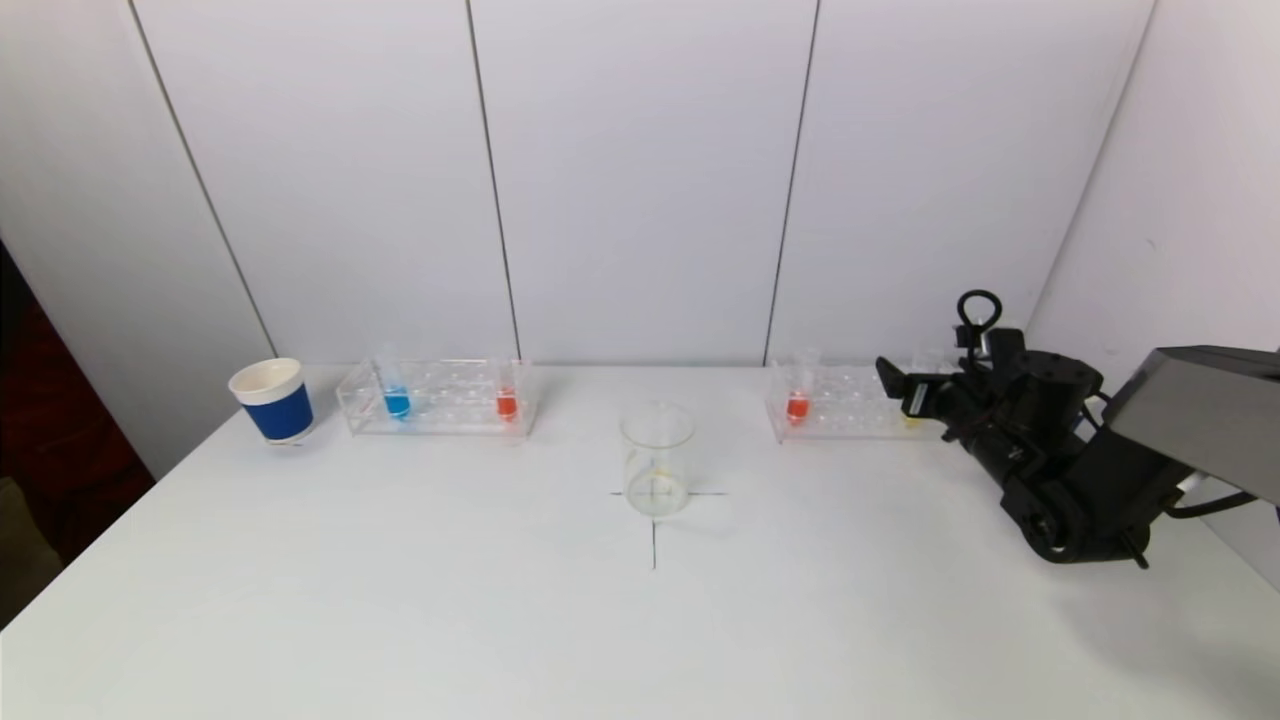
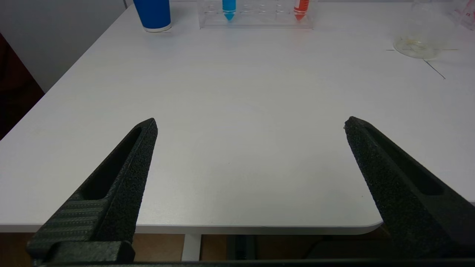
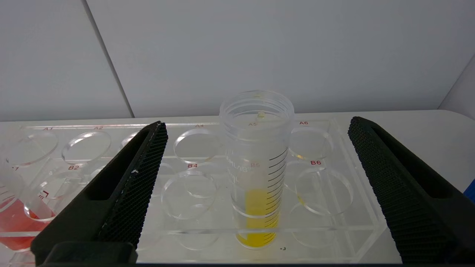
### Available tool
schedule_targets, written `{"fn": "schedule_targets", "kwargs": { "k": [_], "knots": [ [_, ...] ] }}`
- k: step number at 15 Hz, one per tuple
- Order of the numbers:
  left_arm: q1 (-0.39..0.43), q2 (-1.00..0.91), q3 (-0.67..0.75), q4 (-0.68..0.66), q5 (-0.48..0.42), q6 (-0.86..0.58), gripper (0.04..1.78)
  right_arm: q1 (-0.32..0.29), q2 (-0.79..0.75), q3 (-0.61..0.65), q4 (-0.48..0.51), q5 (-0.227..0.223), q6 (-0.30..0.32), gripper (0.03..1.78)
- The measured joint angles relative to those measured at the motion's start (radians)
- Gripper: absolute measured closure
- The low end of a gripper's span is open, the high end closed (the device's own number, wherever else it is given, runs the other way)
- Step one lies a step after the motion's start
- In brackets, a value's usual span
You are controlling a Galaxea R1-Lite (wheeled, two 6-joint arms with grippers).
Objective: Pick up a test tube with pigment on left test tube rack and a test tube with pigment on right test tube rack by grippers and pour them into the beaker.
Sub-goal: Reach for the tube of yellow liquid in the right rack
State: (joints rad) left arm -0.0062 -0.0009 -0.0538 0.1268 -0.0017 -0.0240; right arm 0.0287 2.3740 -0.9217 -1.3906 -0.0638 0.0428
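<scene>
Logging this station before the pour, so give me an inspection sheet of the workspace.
Surface: white table, black cross mark under beaker.
Job's things: left rack holds blue tube and red tube; right rack holds red tube and yellow tube.
Clutter: blue paper cup.
Grippers: right gripper open, at yellow tube; left gripper open near table's front edge.
Cables: black cable on right arm.
Surroundings: white wall panels.

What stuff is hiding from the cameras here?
- Yellow tube: in the head view the right hand mostly hides it.
- Left hand: out of the head view, so its place shows only from its own wrist camera.
- Blue cup and beaker: tops cut off in the left wrist view.
- Beaker contents: too faint to tell.
</scene>
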Motion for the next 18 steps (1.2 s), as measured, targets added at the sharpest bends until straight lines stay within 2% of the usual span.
{"fn": "schedule_targets", "kwargs": {
  "k": [5,7,10,15,18],
  "knots": [
    [0.000,0.000,0.000,0.000,0.000,0.000,0.06,0.000,0.004,-0.003,-0.003,0.000,0.000,0.04],
    [0.000,0.000,0.000,0.000,0.000,0.000,0.06,0.000,0.004,-0.003,-0.002,0.000,0.000,0.12],
    [0.000,0.000,0.000,0.000,0.000,0.000,0.06,0.000,0.004,-0.003,-0.001,0.000,-0.001,0.41],
    [0.000,0.000,0.000,0.000,0.000,0.000,0.06,0.000,0.004,-0.005,0.002,0.000,-0.002,1.26],
    [0.000,0.000,0.000,0.000,0.000,0.000,0.06,0.000,0.005,-0.005,0.002,0.000,-0.002,1.34]
  ]
}}
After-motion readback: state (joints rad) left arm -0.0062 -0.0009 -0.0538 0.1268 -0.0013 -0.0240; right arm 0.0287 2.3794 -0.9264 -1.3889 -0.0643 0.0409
